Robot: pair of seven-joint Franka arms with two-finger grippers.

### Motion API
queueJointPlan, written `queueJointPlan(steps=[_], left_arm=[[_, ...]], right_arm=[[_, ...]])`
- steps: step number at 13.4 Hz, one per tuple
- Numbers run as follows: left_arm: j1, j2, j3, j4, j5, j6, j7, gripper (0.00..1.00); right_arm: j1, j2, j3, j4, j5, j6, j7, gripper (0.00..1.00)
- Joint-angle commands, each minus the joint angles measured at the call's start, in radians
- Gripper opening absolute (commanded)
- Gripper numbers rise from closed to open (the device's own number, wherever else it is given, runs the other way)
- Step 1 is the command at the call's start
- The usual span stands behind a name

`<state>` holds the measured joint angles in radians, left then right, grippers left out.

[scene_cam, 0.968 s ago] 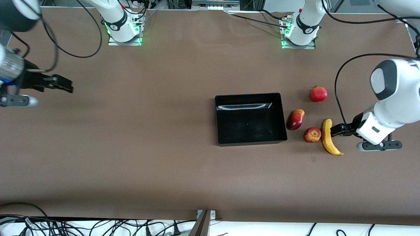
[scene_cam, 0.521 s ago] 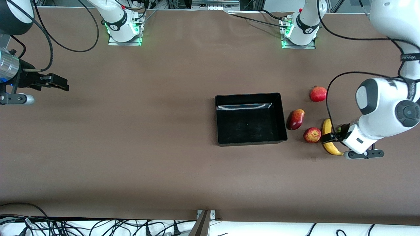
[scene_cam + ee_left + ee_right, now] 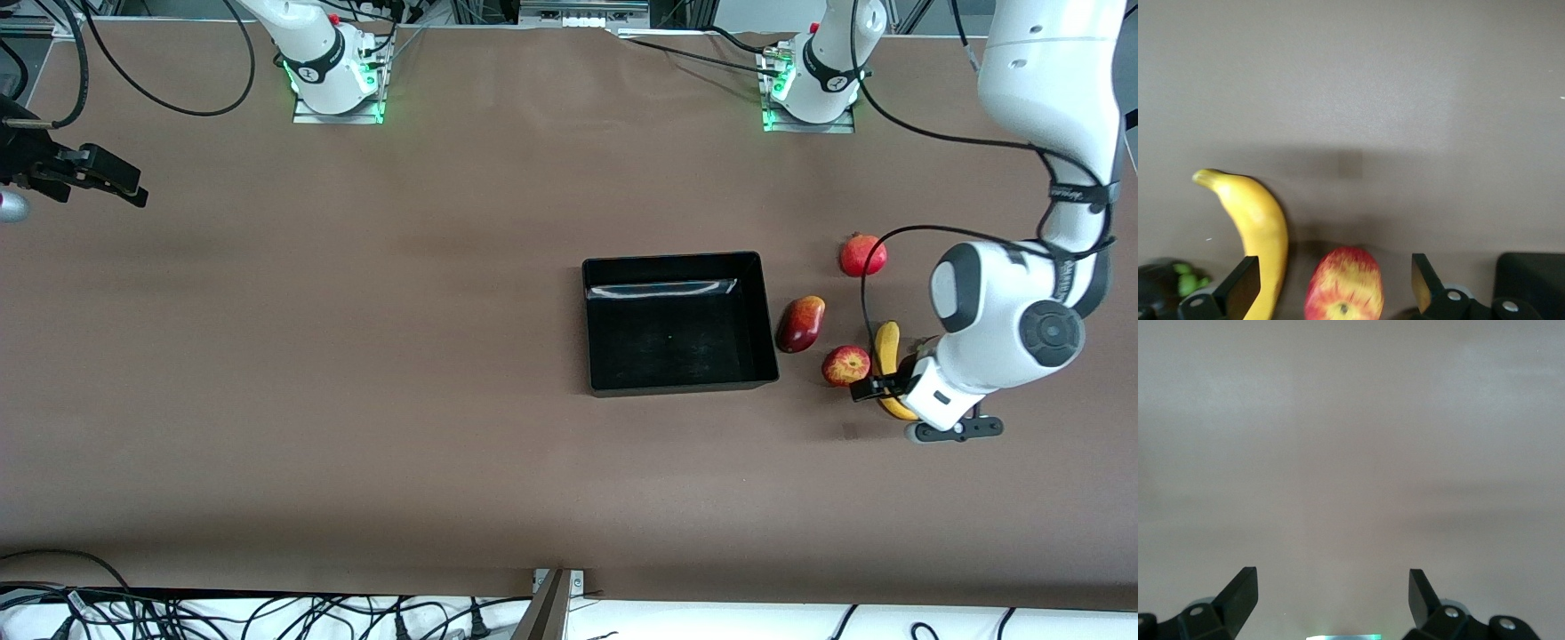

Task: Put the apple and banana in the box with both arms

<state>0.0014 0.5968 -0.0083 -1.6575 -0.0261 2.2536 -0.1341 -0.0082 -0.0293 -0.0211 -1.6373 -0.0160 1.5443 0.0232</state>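
Observation:
The black box (image 3: pixel 593 325) sits mid-table, empty. The apple (image 3: pixel 845 365) lies beside it toward the left arm's end, touching or nearly touching the banana (image 3: pixel 885 345). My left gripper (image 3: pixel 864 388) is open and low over the apple and the banana's lower half, hiding part of the banana. In the left wrist view the apple (image 3: pixel 1343 287) sits between the spread fingers of the left gripper (image 3: pixel 1333 290), and the banana (image 3: pixel 1255 223) lies against one finger. My right gripper (image 3: pixel 124 185) is open and empty over bare table at the right arm's end; the right wrist view shows the right gripper (image 3: pixel 1331 600) over bare table.
An oblong dark-red-and-yellow fruit (image 3: pixel 801 324) lies between the box and the apple. A round all-red fruit (image 3: pixel 862 255) lies farther from the front camera. A small dark patch (image 3: pixel 849 432) marks the table nearer the camera than the apple.
My left gripper has moved from beside the banana across it, toward the apple and the front camera. My right gripper has drawn back toward its end of the table.

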Motion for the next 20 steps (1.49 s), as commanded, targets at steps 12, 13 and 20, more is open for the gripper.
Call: queueJointPlan(steps=[12,13,20], left_arm=[[-0.021,0.003,0.004,-0.228,0.029,0.245,-0.036,1.0],[-0.018,0.0,0.004,-0.237,0.029,0.247,-0.036,1.0],[-0.015,-0.005,0.004,-0.251,0.029,0.262,-0.071,0.81]], right_arm=[[-0.022,0.002,0.017,0.02,0.001,-0.03,0.011,1.0],[-0.022,0.002,0.018,0.019,0.001,-0.03,0.011,1.0],[-0.015,0.003,0.024,0.019,0.005,-0.041,0.011,1.0]])
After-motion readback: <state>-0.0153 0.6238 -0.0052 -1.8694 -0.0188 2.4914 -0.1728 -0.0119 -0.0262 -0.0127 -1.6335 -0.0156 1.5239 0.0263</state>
